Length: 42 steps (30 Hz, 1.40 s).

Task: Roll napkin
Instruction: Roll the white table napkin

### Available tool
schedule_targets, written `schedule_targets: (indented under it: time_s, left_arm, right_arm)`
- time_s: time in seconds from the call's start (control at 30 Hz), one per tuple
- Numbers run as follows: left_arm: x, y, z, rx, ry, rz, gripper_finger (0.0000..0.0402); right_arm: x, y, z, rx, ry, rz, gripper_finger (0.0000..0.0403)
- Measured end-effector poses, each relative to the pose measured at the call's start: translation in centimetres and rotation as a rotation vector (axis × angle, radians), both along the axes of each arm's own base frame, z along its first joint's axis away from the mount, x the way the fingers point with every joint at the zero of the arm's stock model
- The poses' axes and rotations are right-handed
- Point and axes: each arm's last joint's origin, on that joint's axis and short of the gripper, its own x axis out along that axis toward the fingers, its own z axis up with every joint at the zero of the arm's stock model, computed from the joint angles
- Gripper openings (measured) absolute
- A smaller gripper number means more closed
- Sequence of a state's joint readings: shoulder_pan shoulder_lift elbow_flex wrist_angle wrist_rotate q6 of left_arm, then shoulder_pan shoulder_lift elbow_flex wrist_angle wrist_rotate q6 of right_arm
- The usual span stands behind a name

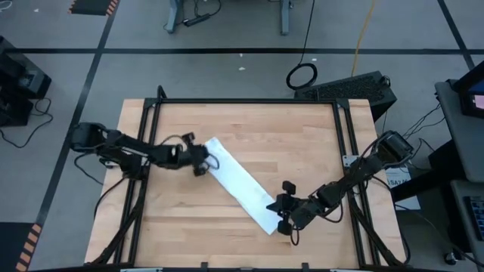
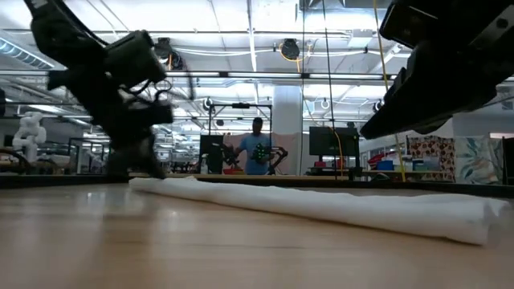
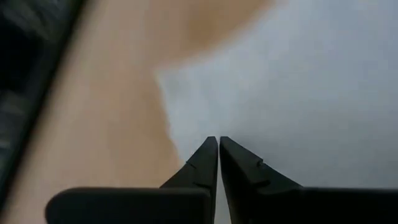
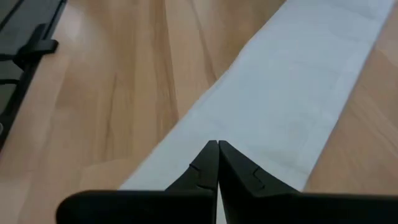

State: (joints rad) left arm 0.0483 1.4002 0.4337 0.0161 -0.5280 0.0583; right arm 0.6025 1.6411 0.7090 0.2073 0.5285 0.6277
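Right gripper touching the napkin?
No. Right wrist view shows the shut right gripper over the napkin; the low view shows a gap plainly.

No text, label, number or sign can be read anywhere.

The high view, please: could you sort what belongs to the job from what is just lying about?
Job: napkin, a long folded strip; left gripper at one end, right gripper at the other, both shut.
Lying about: cable coil, yellow cable.

Dark jointed arms, tapered black fingers (image 4: 205, 163)
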Motion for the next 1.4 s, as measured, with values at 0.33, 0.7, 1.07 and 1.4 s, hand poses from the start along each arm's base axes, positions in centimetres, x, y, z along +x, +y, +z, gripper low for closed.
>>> schedule_targets:
  time_s: [0.33,0.7,1.07,1.4]
  left_arm:
    - [2.2,2.6,5.2,-0.024,-0.238,-0.041,0.0026]
    - [0.5,-4.2,1.3,-0.498,-0.123,-0.046,0.0026]
    - [1.3,-0.8,-1.1,-0.260,-0.069,0.090,0.0026]
    - [3.6,3.1,1.3,-0.113,-0.244,0.020,0.0026]
  right_arm:
    - [0.6,-0.4,-1.5,0.010,0.023,-0.060,0.0000]
    - [-0.1,-0.4,-2.7,0.046,0.173,0.008,0.0000]
    - [1.0,1.0,-5.8,0.221,0.143,-0.023,0.0000]
    - [1.9,1.1,-5.6,0.265,0.053,-0.068,0.0000]
